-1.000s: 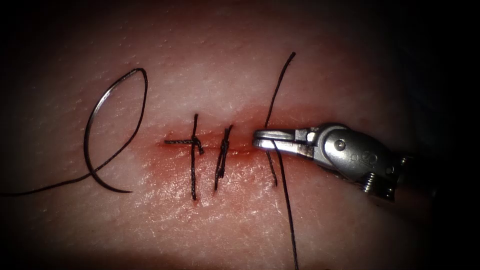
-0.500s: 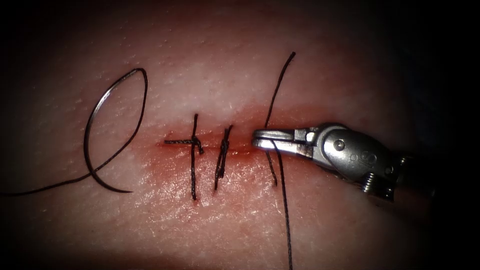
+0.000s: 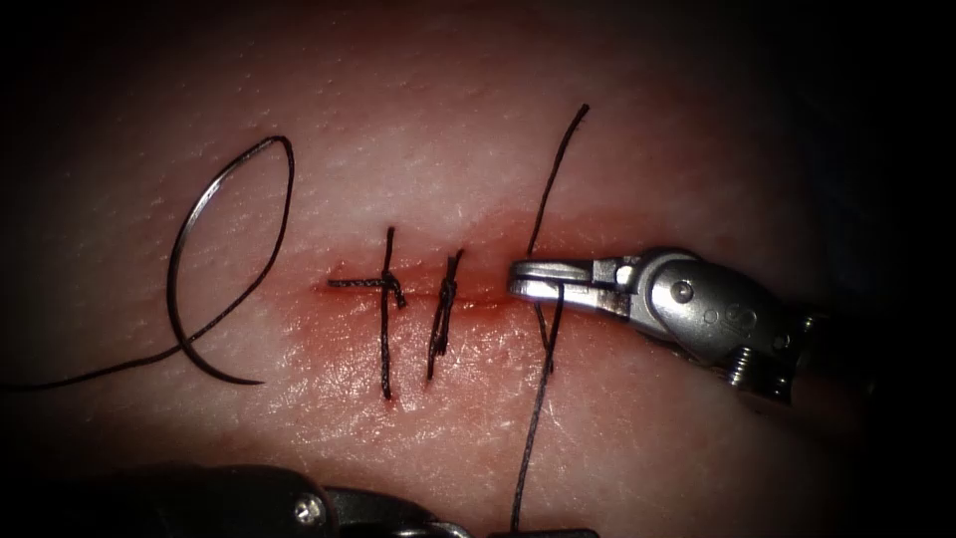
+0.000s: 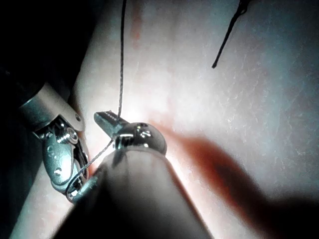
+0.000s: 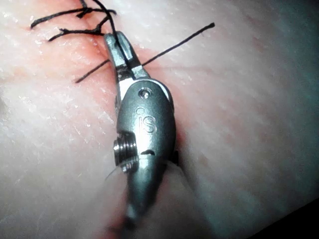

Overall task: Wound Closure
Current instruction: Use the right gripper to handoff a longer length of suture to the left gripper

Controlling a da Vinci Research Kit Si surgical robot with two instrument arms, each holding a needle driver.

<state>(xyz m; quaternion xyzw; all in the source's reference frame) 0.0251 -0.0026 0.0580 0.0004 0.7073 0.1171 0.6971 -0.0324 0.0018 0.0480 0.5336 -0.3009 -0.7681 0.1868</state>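
Steel right tool (image 3: 518, 280), mid-frame in the endoscope view, lies closed across the cut (image 3: 418, 291) with thread (image 3: 533, 428) draped over it, needle (image 3: 204, 264) free at left (outside the tissue (image 3: 418, 169)); the left wrist view shows the left tool (image 4: 107, 120) near the thread; the right wrist view shows the right tool's closed tips.

Lighting: one strong source falls from the camera side, forming a bright pool on the middle of the tissue (image 3: 617, 438). The lit surface shows a wet sheen with small specular glints. Brightness drops off steadily outward, and the endoscope view's margins and corners are black; nothing can be made out there. In the left wrist view, a soft-edged shadow lies across the pale surface, with unlit darkness beyond the surface's edge. Surroundings past it cannot be determined.
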